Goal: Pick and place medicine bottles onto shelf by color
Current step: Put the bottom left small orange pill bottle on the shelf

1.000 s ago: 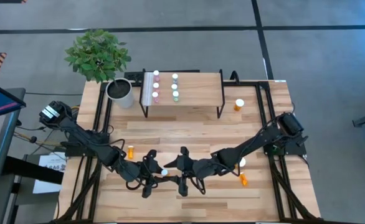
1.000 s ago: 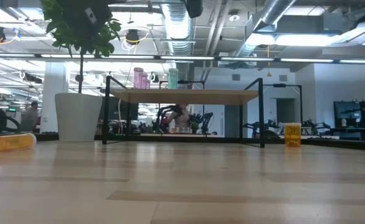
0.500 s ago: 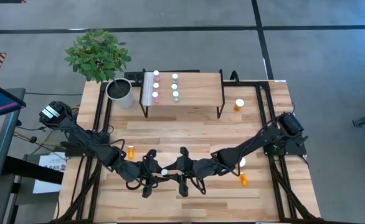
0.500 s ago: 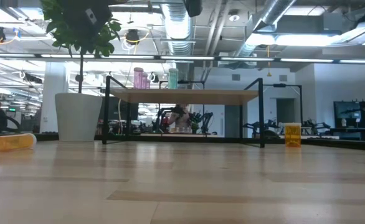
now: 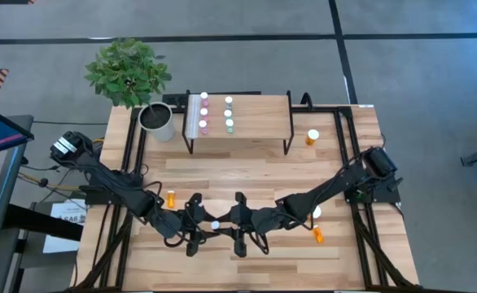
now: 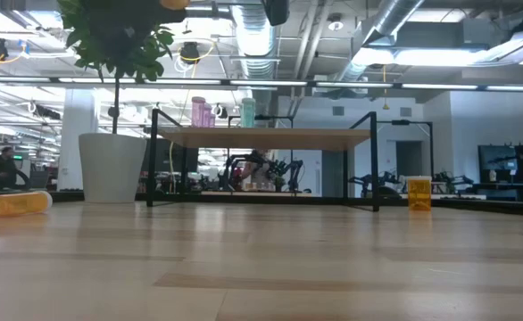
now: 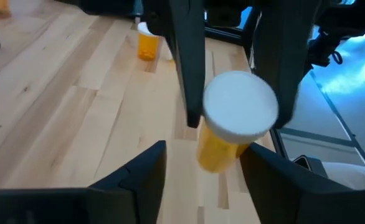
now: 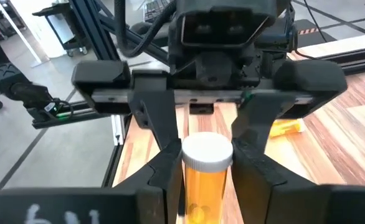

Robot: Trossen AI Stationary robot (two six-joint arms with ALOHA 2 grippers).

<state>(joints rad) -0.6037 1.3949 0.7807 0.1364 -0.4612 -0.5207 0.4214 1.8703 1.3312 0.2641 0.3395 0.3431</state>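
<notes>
Little readable text, label, brand or number showing in any view. White paper sheet (image 5: 65, 216) lying beside table's left edge is carrying dark print, only partly readable. Orange bottle (image 6: 419, 193) standing at right in low view is showing dark marks, illegible.

The high camera looks straight down on the whole light-wood desk (image 5: 247, 175), with the small raised wooden shelf on black legs (image 5: 259, 122) toward 12 o'clock. The low camera sits at desk-top height, facing level toward that shelf (image 6: 261, 138) and the room behind. The two wrist cameras face each other at close range, sharing one white-capped orange bottle (image 7: 235, 118) (image 8: 205, 177).
</notes>
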